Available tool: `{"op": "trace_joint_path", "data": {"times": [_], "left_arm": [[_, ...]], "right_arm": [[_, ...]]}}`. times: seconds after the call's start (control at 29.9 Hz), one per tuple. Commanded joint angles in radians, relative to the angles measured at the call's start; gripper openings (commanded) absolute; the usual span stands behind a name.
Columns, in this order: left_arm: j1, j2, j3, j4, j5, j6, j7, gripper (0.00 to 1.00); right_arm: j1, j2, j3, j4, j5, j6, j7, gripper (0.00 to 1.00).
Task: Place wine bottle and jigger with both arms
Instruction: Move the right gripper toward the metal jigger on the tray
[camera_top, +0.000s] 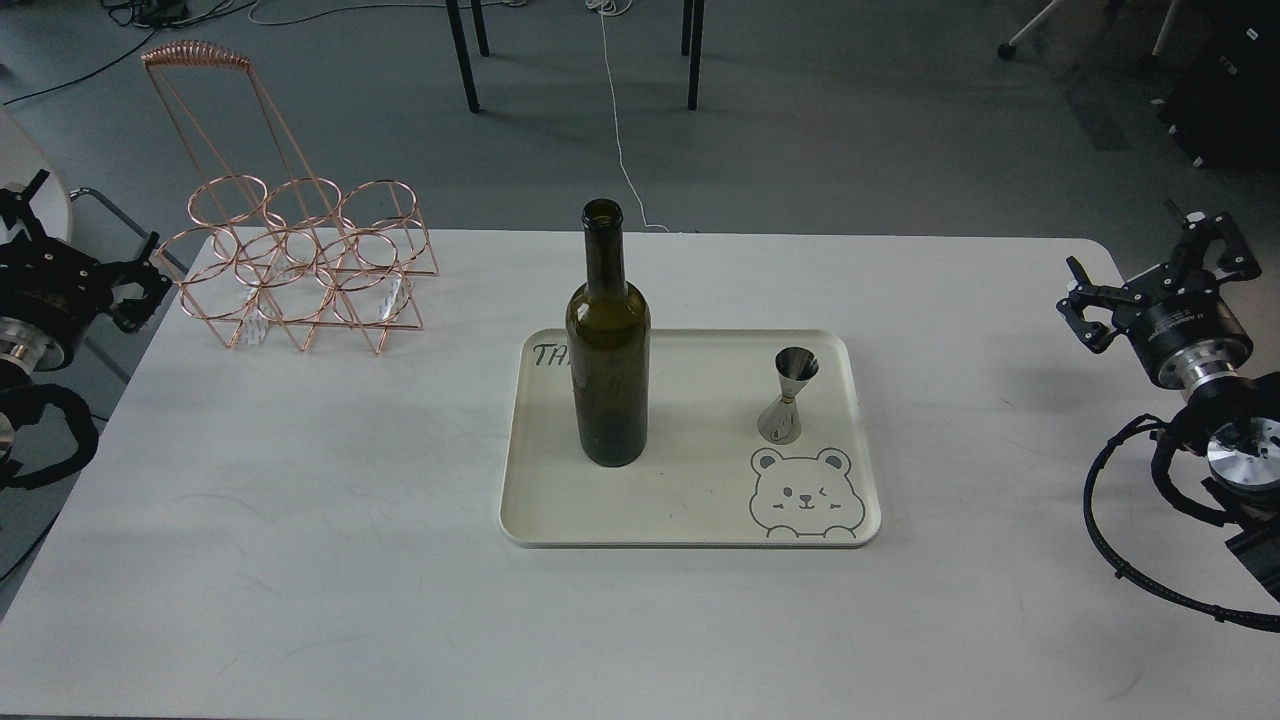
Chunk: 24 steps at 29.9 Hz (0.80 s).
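wine bottle (607, 345): dark olive-green glass, unlabelled, stood upright on the left half of the tray, its open mouth uncorked; it is touched by neither gripper.
jigger (789, 394): small shiny metal hourglass cup, stood upright on the right half of the tray, just above the printed bear; it is set well apart from the bottle.
tray (690, 535): cream, rectangular with rounded corners, laid near the middle of the table; handwriting at its upper left corner is partly hidden behind the bottle, and a bear face (803, 493) is drawn at its lower right corner.
table (300, 560): white top, on which the tray and the wire rack are carried.
wire rack (300, 270): copper-coloured, made of rings and triangles with a tall handle, placed at the far left of the table; clear pieces are seen in its lower rings.
left gripper (135, 290): seen at the left edge of the table, off to the side of the rack; its fingers are spread and nothing is held.
right gripper (1150, 265): seen beyond the right edge of the table, well apart from the tray; its fingers are spread wide and nothing is held.
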Motion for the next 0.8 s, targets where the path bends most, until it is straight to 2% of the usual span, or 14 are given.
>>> {"op": "trace_joint_path", "data": {"times": [0.0, 0.2, 0.27, 0.53, 0.77], "left_arm": [[-0.002, 0.001, -0.011, -0.008, 0.001, 0.000, -0.001, 0.99], [-0.011, 0.001, -0.012, -0.052, 0.001, 0.000, 0.000, 0.99], [-0.034, 0.001, -0.012, -0.058, 0.001, 0.000, 0.000, 0.99], [-0.083, -0.001, -0.009, -0.057, 0.003, 0.000, 0.006, 0.99], [-0.084, -0.013, -0.009, -0.057, 0.003, 0.000, 0.013, 0.98]], "right_arm": [[0.000, -0.010, 0.001, 0.021, -0.001, 0.000, 0.000, 1.00], [0.000, -0.021, -0.005, 0.041, -0.006, 0.000, 0.000, 1.00], [0.000, -0.062, -0.015, 0.087, -0.018, 0.000, 0.002, 1.00], [-0.031, -0.275, -0.051, 0.431, -0.177, 0.000, 0.009, 1.00], [-0.077, -0.402, -0.052, 0.710, -0.605, 0.000, 0.057, 1.00]]}}
